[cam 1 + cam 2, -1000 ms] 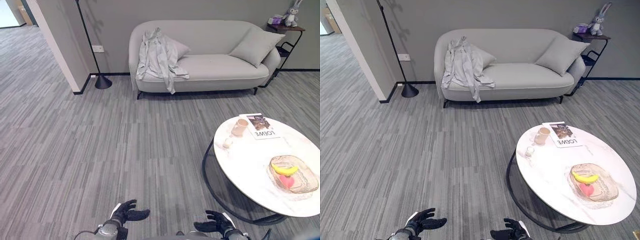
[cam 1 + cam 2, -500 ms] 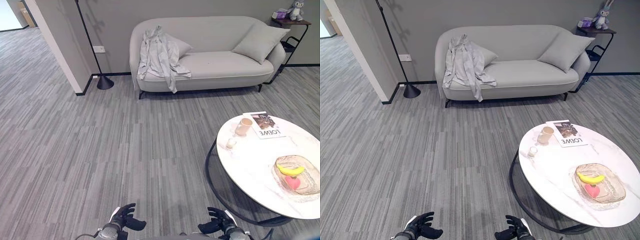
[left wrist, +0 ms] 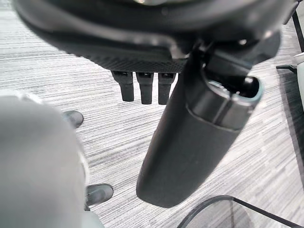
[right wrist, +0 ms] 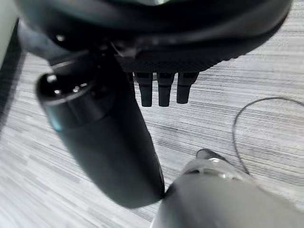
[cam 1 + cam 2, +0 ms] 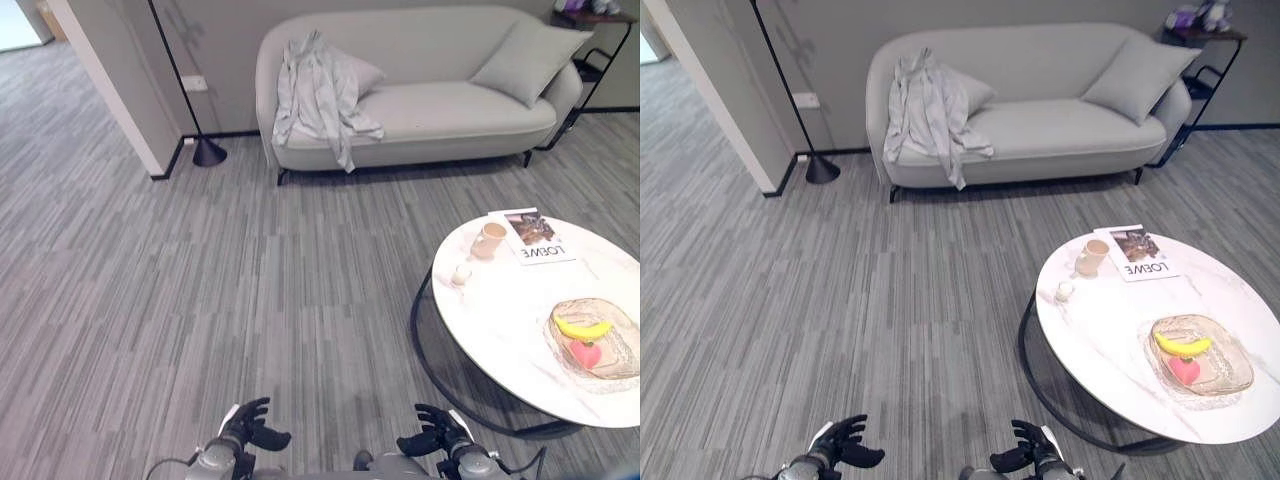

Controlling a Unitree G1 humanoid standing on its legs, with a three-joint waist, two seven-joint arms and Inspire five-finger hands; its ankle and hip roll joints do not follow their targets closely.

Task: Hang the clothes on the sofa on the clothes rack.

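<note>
Two dark hands hang low at the near edge of the head views, the left hand (image 5: 250, 428) and the right hand (image 5: 436, 437), both over bare grey striped carpet (image 5: 200, 290) and holding nothing. In each wrist view the fingers (image 3: 145, 88) stick out straight in a short row with the thumb standing apart, so both hands are relaxed and spread, with only floor past them.

Well away across the room, a light grey sofa (image 5: 450, 120) stands against the wall. The garment to be hung, a pale grey jacket (image 5: 318, 95), lies draped over the sofa's left end, its upper part over the backrest and its hem spilling over the front of the seat. A small cushion (image 5: 362, 72) sits just beside it, partly tucked behind, and a larger cushion (image 5: 527, 60) leans at the sofa's other end.

Left of the sofa a black floor lamp (image 5: 207, 152) stands by the wall corner. Nearer, to the right, a round white table (image 5: 500, 330) carries a cup (image 5: 489, 239), a magazine (image 5: 535, 238), and a glass dish (image 5: 600, 335) with a banana (image 5: 582, 327).
</note>
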